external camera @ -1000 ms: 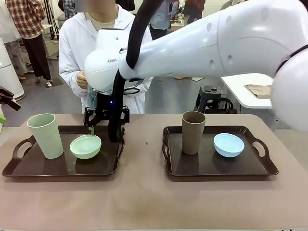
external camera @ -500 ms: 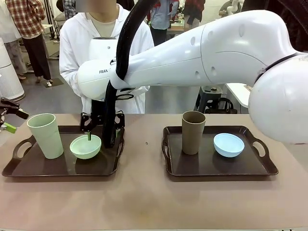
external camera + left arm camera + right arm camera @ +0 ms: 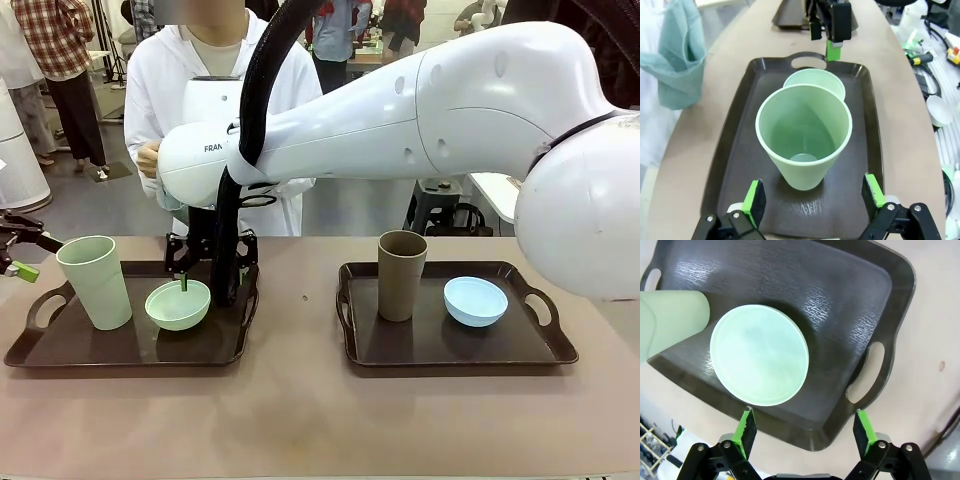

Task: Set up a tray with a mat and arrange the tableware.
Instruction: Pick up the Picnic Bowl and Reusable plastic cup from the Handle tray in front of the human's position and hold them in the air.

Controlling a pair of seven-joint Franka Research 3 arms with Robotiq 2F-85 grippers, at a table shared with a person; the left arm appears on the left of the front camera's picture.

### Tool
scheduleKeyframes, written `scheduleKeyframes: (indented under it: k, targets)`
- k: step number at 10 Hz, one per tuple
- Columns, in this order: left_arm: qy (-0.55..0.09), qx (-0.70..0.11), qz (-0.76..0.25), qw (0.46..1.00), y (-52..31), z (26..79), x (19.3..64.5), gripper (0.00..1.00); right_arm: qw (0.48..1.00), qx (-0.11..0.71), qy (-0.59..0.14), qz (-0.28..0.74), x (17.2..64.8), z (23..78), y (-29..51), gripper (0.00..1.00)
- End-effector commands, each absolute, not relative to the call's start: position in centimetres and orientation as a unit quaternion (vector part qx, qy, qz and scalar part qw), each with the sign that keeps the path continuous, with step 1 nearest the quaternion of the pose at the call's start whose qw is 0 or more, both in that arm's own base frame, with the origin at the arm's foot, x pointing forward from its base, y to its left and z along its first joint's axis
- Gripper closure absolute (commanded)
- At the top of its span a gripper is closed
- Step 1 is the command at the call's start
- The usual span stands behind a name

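Observation:
On the left dark tray stand a pale green tumbler and a pale green bowl. My right gripper reaches across and hangs open just above the bowl, fingers at its near rim, gripper empty. My left gripper hovers open at the table's left end, facing the tumbler between its spread fingers, apart from it. The right tray holds a brown tumbler and a light blue bowl. A teal cloth, perhaps the mat, hangs by the person's white coat.
The person stands at the far side behind the left tray. My right arm spans the table above both trays. Bare tabletop lies in front of and between the trays. Cables and small items lie off the table's side.
My right gripper has shifted slightly left and down over the green bowl. The left gripper has dropped lower at the table's left end. Both stay open.

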State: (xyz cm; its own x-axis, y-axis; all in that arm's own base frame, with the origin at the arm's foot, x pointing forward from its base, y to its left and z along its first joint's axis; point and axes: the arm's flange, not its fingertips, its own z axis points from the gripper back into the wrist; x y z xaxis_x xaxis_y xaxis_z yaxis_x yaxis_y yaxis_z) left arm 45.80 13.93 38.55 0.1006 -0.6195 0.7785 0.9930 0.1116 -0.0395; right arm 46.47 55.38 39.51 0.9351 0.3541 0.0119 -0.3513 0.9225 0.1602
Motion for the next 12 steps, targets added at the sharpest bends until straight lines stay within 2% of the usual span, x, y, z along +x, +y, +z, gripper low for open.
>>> scheduleKeyframes:
  k: [1, 5, 7, 12]
  targets:
    - [-0.311, -0.296, -0.592, 0.682, 13.5, 37.8, 46.5, 0.0, 0.985, 0.084, -0.003, 0.153, 46.7, 39.1, 55.5, 0.0]
    - [-0.336, -0.283, -0.564, 0.699, 13.7, 35.8, 47.8, 0.0, 0.984, 0.131, -0.028, 0.116, 47.4, 37.0, 55.7, 0.0]
    - [-0.347, -0.29, -0.56, 0.695, 13.8, 35.2, 48.2, 0.0, 0.984, 0.127, -0.03, 0.117, 47.5, 36.3, 56.2, 0.0]
    - [-0.311, -0.316, -0.583, 0.681, 11.5, 32.7, 48.8, 0.0, 0.985, 0.124, -0.027, 0.118, 47.5, 35.3, 56.7, 0.0]
